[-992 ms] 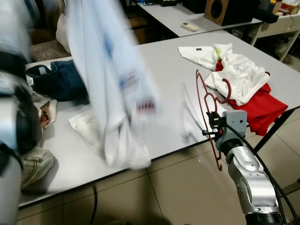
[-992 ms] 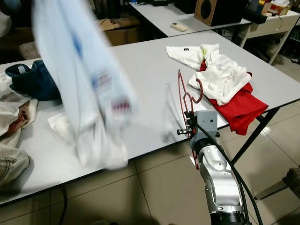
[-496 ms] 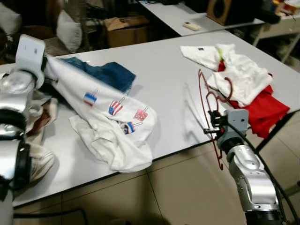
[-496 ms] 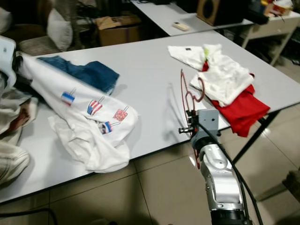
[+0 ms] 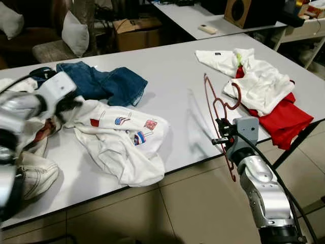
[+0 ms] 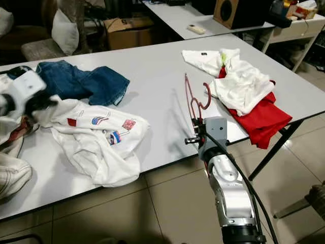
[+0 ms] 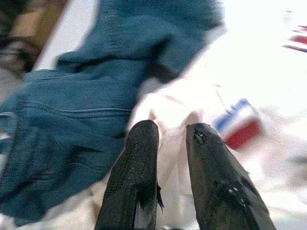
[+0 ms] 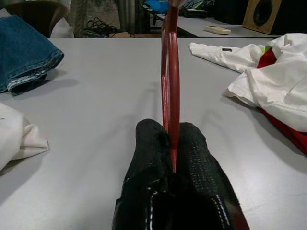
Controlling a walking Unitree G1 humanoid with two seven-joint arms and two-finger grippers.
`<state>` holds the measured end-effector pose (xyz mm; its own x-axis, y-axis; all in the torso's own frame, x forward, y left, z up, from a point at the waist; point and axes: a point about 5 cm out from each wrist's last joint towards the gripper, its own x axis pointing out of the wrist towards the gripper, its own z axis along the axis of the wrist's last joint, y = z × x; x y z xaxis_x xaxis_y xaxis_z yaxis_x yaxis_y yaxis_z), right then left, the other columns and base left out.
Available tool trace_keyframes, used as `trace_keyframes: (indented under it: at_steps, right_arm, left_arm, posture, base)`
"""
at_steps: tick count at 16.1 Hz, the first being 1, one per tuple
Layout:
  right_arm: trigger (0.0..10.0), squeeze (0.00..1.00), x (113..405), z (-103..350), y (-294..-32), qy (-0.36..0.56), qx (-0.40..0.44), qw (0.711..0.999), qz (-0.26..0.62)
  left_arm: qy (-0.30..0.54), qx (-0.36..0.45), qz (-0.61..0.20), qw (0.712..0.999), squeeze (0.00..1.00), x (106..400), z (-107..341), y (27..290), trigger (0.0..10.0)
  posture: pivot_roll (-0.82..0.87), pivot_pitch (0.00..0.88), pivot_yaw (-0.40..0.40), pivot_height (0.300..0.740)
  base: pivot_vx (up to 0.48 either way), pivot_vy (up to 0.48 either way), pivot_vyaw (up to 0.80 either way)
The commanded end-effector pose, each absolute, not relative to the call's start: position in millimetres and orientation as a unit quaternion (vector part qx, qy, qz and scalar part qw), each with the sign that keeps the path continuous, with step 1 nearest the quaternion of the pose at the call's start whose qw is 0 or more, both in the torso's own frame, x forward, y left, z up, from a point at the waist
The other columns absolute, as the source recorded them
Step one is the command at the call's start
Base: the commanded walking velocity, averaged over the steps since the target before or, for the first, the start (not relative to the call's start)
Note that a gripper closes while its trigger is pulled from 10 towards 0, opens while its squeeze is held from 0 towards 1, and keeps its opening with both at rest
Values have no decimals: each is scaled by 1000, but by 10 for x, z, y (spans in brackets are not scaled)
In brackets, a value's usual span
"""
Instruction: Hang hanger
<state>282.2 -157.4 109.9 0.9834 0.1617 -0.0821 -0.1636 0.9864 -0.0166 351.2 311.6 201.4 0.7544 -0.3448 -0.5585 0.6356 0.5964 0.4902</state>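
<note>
Hanger (image 8: 170, 72) upright, clamped in right end effector (image 8: 171, 139)

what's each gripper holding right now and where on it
Right gripper: shut on the red hanger, gripping its thin frame edge-on. Left gripper: fingers pinch a fold of the white t-shirt beside the jeans.

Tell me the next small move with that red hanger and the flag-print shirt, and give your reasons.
Probably bring the right gripper leftward over the table toward the white flag-print shirt. It is shut on the red hanger, held upright at the table's near edge, well apart from the shirt. The left gripper pinches the shirt's edge beside the blue jeans, so the shirt lies crumpled, not yet on the hanger.
</note>
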Motion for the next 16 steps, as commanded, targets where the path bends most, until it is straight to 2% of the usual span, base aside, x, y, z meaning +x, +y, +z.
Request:
trace_keyframes:
  at_steps: [1,3,5,7,8,9,10,12,16]
  right_arm:
    - [10000,0,2796,1010,-1546,61,-8,994,85]
    - [10000,0,2801,1006,-1527,62,-8,994,90]
    - [10000,0,2798,1007,-1530,61,-10,994,90]
    - [10000,0,2771,1005,-1561,58,-10,995,81]
    - [10000,0,2754,1003,-1569,57,-8,995,75]
    - [10000,0,2750,1004,-1566,57,-7,996,75]
    - [10000,0,2752,1002,-1560,57,-6,996,75]
    - [10000,0,2762,1003,-1539,56,-5,995,77]
    - [10000,0,2756,1003,-1521,55,-2,996,76]
  left_arm:
    - [206,342,-306,864,1000,3481,2058,3123,10000]
    - [205,296,-397,844,1000,3357,2098,3077,10000]
    - [212,284,-430,830,1000,3272,2061,3050,10000]
    - [208,297,-479,800,1000,3140,1941,2908,10000]
    - [201,323,-498,779,745,3073,1804,2761,10000]
    - [198,328,-502,776,173,3058,1766,2718,10000]
    - [197,339,-495,775,0,3069,1713,2687,10000]
    - [200,351,-482,777,0,3069,1582,2620,10000]
    - [208,313,-495,783,0,2928,1429,2446,10000]
  posture:
    - [-51,0,41,740]
    - [-47,0,44,740]
    - [-55,0,66,740]
    - [-59,0,81,740]
    - [-60,0,85,740]
    - [-58,0,86,740]
    - [-55,0,85,740]
    - [-50,0,88,740]
    - [-53,0,91,740]
  base:
    - [0,0,0]
    - [0,0,0]
    - [0,0,0]
    - [0,0,0]
    - [0,0,0]
    - [0,0,0]
    - [0,0,0]
    - [0,0,0]
    - [0,0,0]
